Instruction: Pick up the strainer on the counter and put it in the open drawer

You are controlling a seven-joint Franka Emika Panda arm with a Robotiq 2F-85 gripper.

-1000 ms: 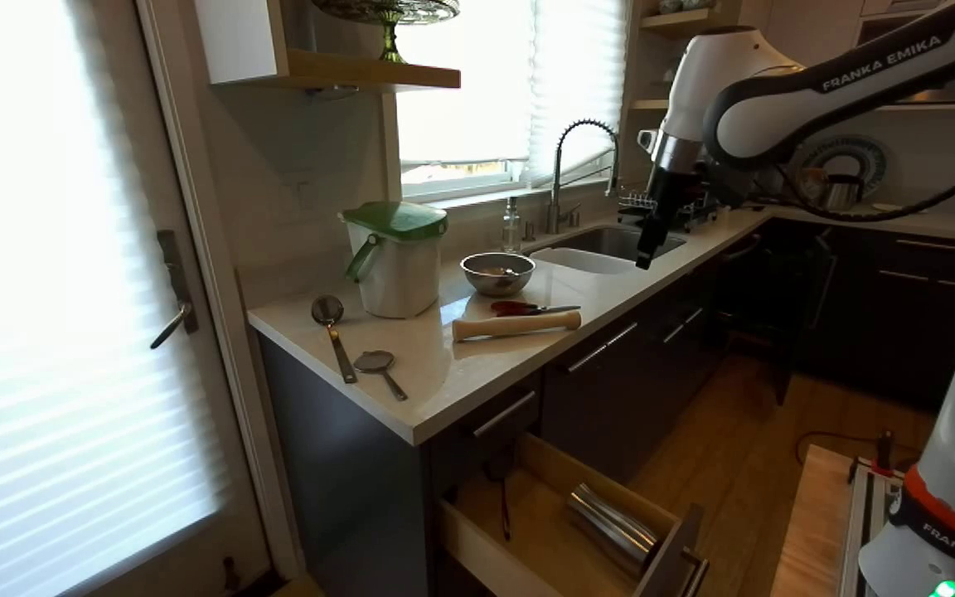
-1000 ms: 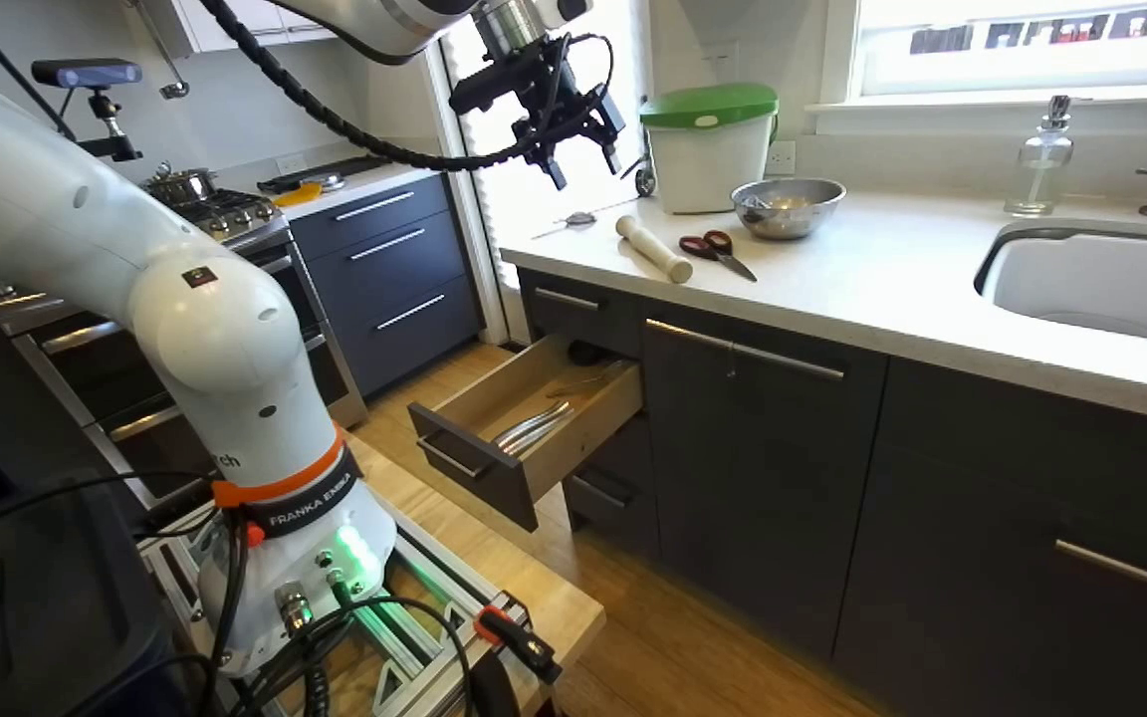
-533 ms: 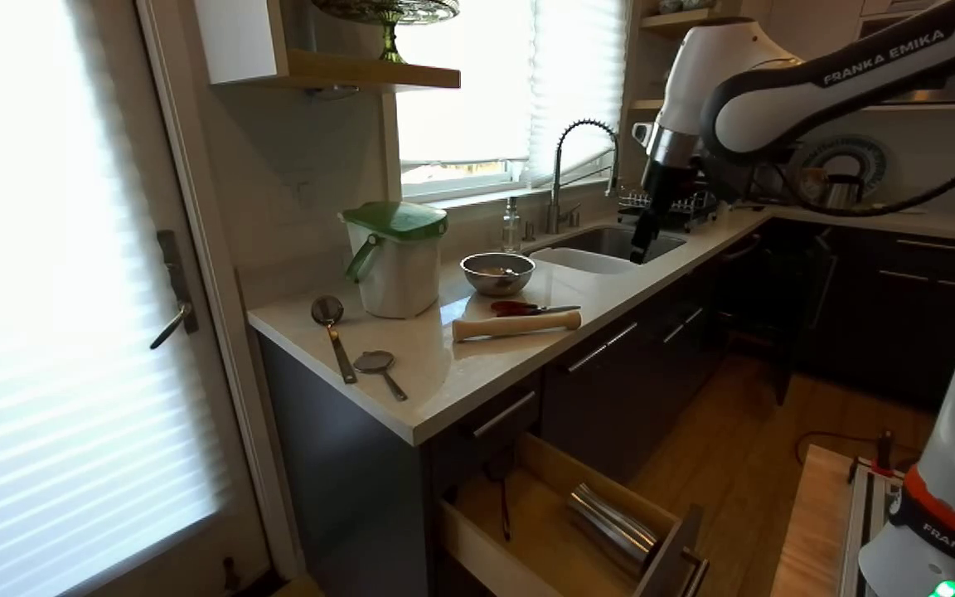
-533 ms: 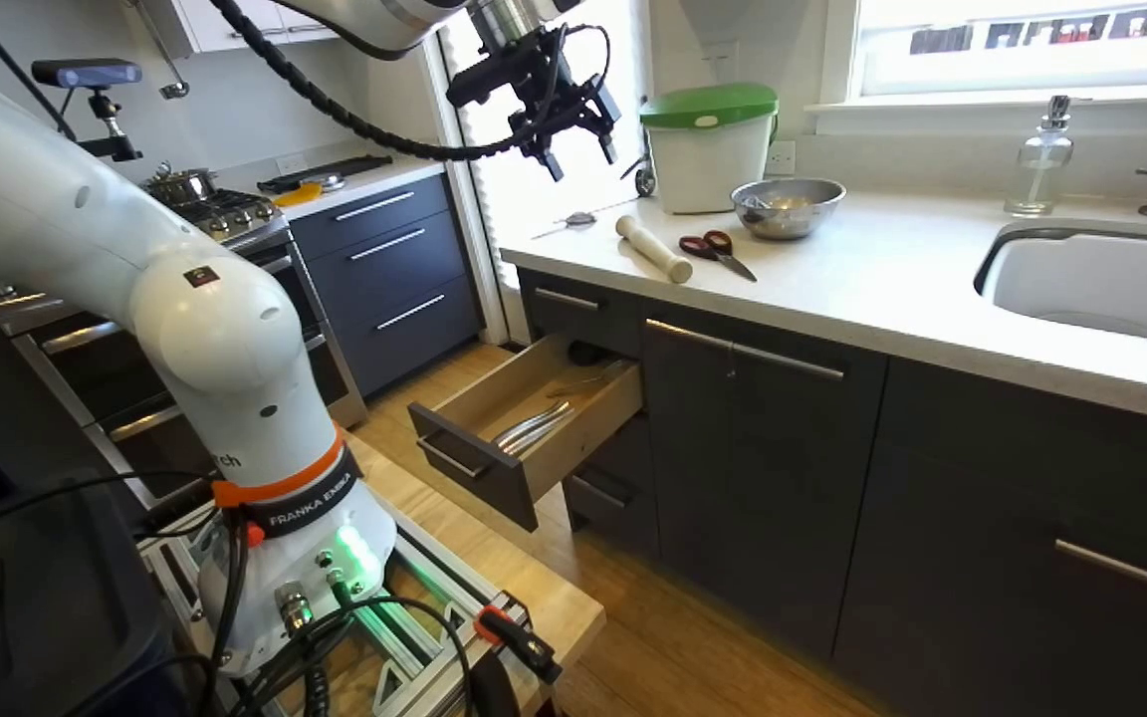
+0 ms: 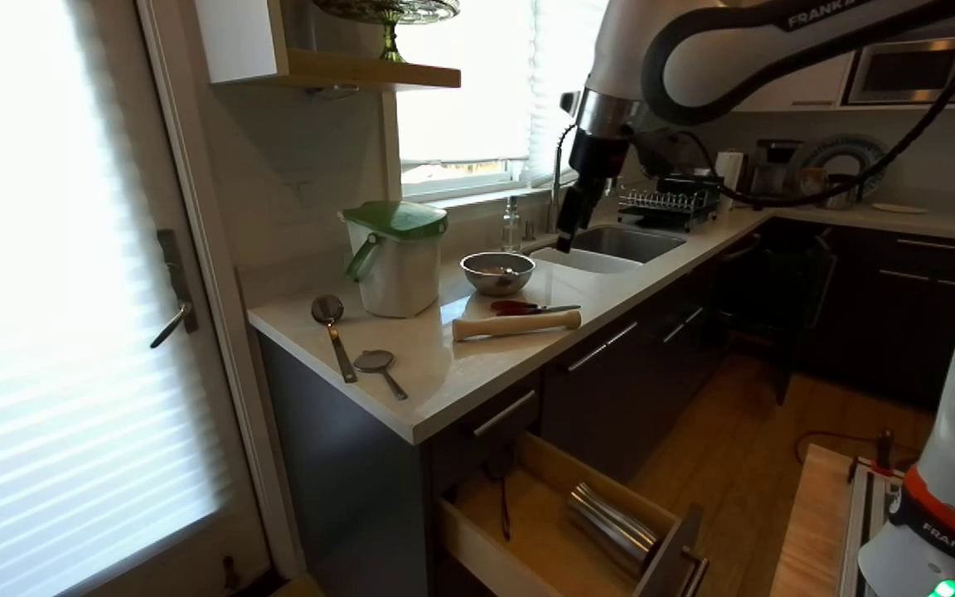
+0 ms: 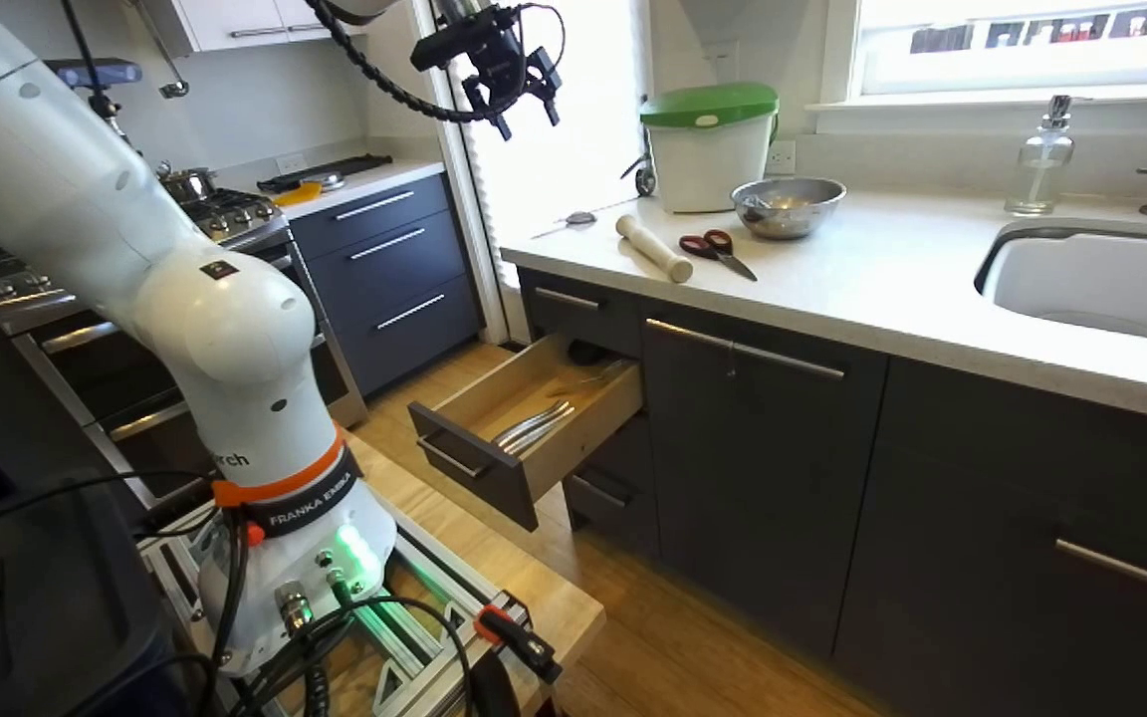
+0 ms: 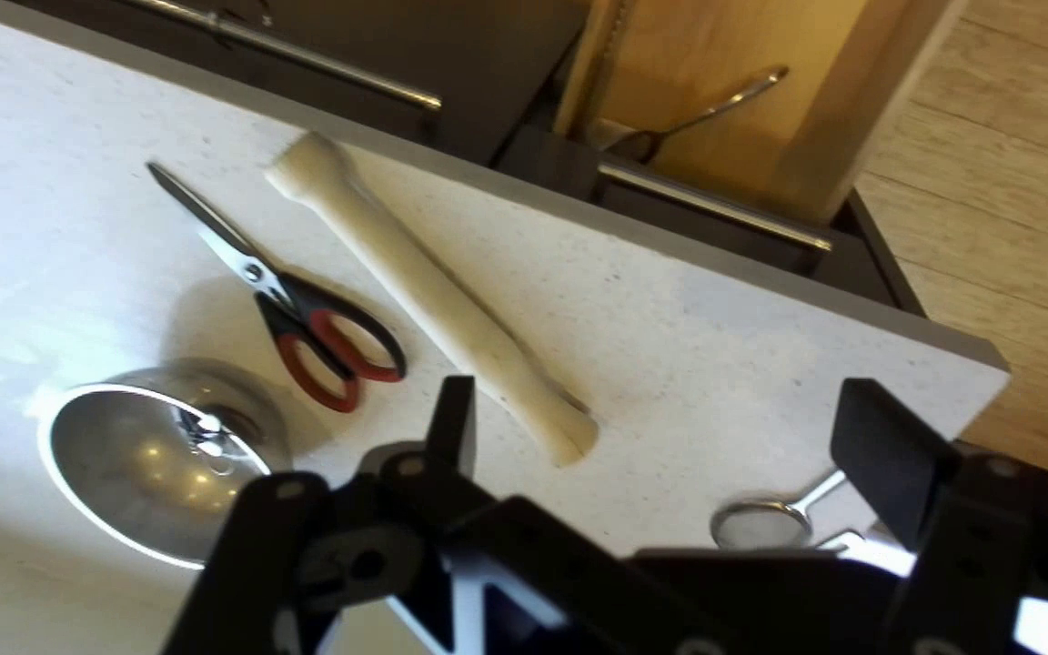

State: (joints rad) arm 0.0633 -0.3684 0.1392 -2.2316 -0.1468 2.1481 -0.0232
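A small strainer (image 5: 375, 361) with a round mesh head and thin handle lies on the counter (image 5: 436, 396), near its end corner. It also shows in an exterior view (image 6: 581, 218) and, partly behind my gripper, in the wrist view (image 7: 760, 525). The open drawer (image 5: 486, 547) is below the counter and shows in an exterior view (image 6: 588, 438) and the wrist view (image 7: 892, 86). It holds a dark-headed utensil and shiny metal pieces. My gripper (image 6: 530, 123) is open and empty, high above the counter; its fingers stand wide apart in the wrist view (image 7: 656, 391).
A ladle-like utensil (image 5: 334, 338) lies beside the strainer. A wooden rolling pin (image 5: 516, 325), red-handled scissors (image 6: 718, 251), a steel bowl (image 6: 789, 208) and a green-lidded bin (image 6: 711, 154) stand or lie along the counter. The sink (image 6: 1111, 279) is farther along.
My gripper has moved toward the counter's end where the strainer lies, going left in both exterior views and higher in one of them. The strainer, drawer and other objects have not moved.
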